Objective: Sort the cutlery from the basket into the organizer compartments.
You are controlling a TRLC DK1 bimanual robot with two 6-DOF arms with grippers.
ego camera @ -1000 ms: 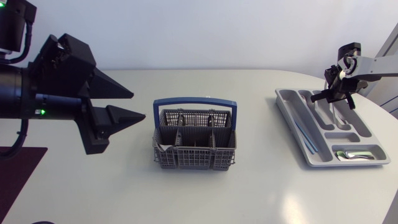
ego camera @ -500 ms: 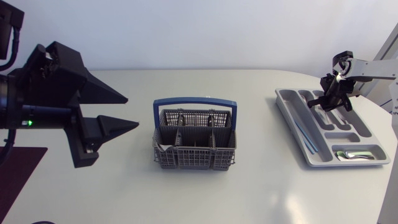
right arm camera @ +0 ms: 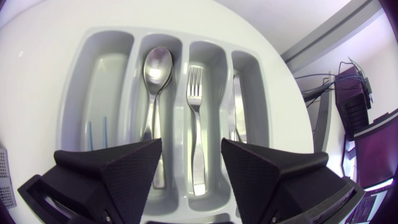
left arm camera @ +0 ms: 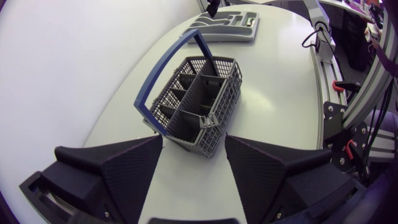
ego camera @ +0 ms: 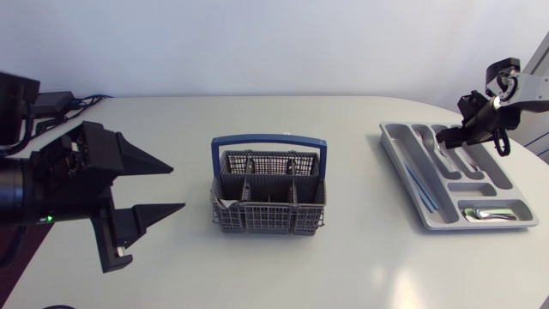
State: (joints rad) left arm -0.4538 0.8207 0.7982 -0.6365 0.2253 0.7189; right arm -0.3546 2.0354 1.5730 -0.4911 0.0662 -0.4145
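Observation:
The grey basket (ego camera: 268, 196) with a blue handle stands mid-table; something pale shows in its front left corner. The grey organizer (ego camera: 393, 142) lies at the right, with a blue strip (ego camera: 420, 189) in its long side compartment and spoons (ego camera: 485, 212) in the small end one. My right gripper (ego camera: 474, 136) hovers open and empty over the organizer's far end. Straight below it in the right wrist view (right arm camera: 191, 158) lie a spoon (right arm camera: 152, 106), a fork (right arm camera: 196, 124) and a knife (right arm camera: 238, 112), each in its own compartment (right arm camera: 135, 74). My left gripper (ego camera: 177, 187) is open, left of the basket (left arm camera: 193, 99).
Bare tabletop lies between the basket and the organizer (left arm camera: 227, 28), and in front of both. The table's curved right edge runs close behind the organizer. A dark mat (ego camera: 17, 249) sits at the table's left front edge.
My right gripper has opened and let go of the piece of cutlery it held over the organizer. My left arm has drawn back to the left and lower.

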